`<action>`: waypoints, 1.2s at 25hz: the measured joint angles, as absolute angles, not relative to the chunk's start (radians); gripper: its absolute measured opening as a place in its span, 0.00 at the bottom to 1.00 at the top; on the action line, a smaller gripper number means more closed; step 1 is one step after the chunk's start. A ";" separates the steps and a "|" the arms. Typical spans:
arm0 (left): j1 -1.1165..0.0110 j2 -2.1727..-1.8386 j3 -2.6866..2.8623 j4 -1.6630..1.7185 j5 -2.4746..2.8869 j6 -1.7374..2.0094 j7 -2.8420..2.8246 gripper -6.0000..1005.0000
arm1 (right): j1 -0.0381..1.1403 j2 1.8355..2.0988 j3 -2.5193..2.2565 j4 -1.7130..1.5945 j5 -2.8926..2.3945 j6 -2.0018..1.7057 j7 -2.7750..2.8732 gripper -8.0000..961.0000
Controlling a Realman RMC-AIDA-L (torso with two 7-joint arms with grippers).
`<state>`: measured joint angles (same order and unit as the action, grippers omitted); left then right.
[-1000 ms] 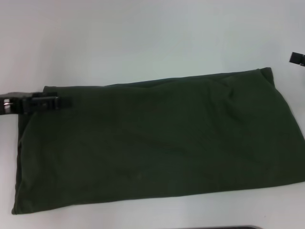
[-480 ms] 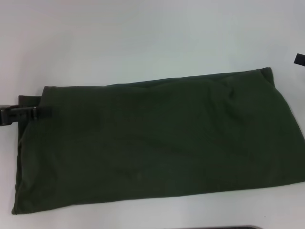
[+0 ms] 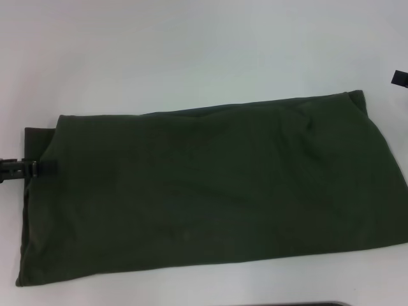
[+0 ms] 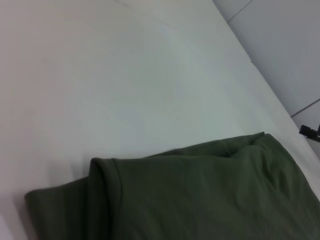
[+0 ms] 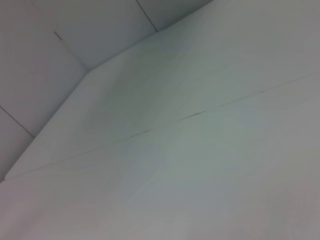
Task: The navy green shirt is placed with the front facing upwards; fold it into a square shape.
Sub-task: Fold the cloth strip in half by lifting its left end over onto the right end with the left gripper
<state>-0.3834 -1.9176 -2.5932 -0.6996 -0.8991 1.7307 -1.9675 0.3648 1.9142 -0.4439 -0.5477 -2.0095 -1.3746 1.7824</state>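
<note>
A plain white tabletop (image 3: 191, 57) fills the head view, and pale wall panels rise behind its far edge in the right wrist view. At the far left edge of the head view the left gripper (image 3: 38, 167) reaches in level with the cloth, its dark tip lying at the left border of the navy green shirt (image 3: 210, 185); whether its fingers are parted or pressed together cannot be told. The shirt lies flat on the tabletop as a long folded band, plain green side up, running from the left edge almost to the right edge and tilted so that its right end sits farther from the robot. A narrow under-layer sticks out beyond the upper layer at the left end, and the left wrist view shows that same folded corner with its rolled edge. A few soft creases mark the upper right corner. At the far right edge the right gripper (image 3: 400, 78) shows only as a small dark piece, well clear of the shirt; its fingers cannot be judged.
</note>
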 joint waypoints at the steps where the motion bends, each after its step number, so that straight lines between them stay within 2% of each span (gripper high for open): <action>1: -0.382 -1.917 -2.594 -0.699 -0.896 1.730 -1.969 0.90 | 0.364 1.914 -0.444 -0.548 -2.009 -1.376 1.782 0.95; 14: -0.387 -1.919 -2.594 -0.696 -0.825 1.669 -1.991 0.90 | 0.359 1.914 -0.442 -0.549 -2.006 -1.379 1.782 0.95; 30: -0.420 -1.943 -2.556 -0.671 -0.815 1.649 -1.987 0.90 | 0.361 1.916 -0.442 -0.549 -2.003 -1.379 1.776 0.95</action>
<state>-0.4202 -1.9432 -2.5563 -0.6711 -0.8150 1.6493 -1.9875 0.3614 1.9158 -0.4417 -0.5490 -2.0033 -1.3790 1.7755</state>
